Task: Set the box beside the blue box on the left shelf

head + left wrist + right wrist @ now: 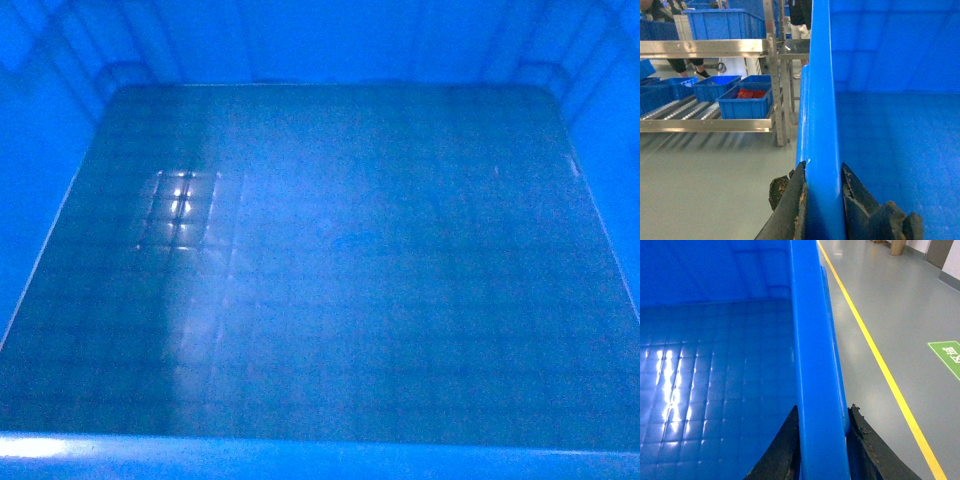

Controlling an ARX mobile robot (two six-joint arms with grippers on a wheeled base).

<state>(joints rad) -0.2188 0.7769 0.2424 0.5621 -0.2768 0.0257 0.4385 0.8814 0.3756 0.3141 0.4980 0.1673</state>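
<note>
Blue box (330, 250) rim pinched by left gripper (823, 192) and right gripper (822, 432) — no readable label; green floor sign (947, 356) illegible.

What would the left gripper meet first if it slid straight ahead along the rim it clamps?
Probably only more rim: the left gripper points along the box wall, toward its far corner. Depth is unclear.

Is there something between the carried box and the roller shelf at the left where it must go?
Nothing visible. In the left wrist view, only bare grey floor lies between the box, clamped on its rim by both grippers, and the roller shelf. The shelf already holds small blue bins.
</note>
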